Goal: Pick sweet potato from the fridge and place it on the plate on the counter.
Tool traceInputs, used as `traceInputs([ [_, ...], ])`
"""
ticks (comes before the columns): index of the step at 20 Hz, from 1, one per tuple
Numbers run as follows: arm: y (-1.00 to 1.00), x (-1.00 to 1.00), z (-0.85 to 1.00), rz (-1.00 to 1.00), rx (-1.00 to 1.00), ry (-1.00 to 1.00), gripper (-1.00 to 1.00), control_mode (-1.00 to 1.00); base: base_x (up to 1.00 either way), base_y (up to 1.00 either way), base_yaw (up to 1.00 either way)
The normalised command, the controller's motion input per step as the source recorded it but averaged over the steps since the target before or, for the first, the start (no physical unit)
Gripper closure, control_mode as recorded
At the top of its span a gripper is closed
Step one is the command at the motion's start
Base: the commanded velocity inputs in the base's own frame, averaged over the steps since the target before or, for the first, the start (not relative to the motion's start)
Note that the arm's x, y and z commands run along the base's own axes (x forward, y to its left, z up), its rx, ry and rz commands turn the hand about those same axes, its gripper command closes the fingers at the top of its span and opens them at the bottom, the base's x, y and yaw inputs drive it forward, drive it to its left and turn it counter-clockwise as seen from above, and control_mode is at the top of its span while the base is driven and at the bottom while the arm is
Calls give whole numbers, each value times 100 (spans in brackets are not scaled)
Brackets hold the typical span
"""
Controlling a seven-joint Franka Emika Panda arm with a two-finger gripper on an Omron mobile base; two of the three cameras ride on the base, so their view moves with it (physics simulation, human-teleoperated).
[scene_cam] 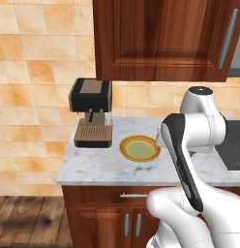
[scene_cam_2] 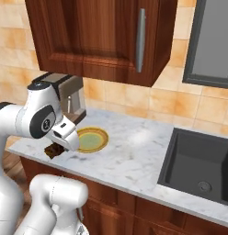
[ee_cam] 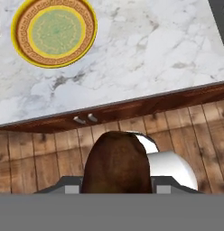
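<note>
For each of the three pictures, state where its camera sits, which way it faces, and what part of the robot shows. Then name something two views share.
Left base view: behind the arm, to its left, facing the counter and coffee machine; arm at lower right.
Right base view: behind, to its right, facing the counter and sink; arm at lower left.
Hand view: on the hand, looking down at the counter edge and floor; the gripper holds the sweet potato.
Shared: the plate.
</note>
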Motion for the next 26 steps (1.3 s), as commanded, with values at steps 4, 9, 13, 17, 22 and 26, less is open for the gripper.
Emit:
traceInputs([
  [4,0,0,0,0,0,0,100,100,41,32,-24],
  [9,4,6,0,-4,-1,0,100,-100,29,24,-18],
  [13,15,36,0,-19,-5,0,100,-100,0,0,0],
  [17,0,46,-8,-15,-2,0,100,-100,0,0,0],
  [22,7,66,-27,-16,-4,0,100,-100,0,0,0],
  [26,0,66,-50,-5,0,0,100,-100,0,0,0],
])
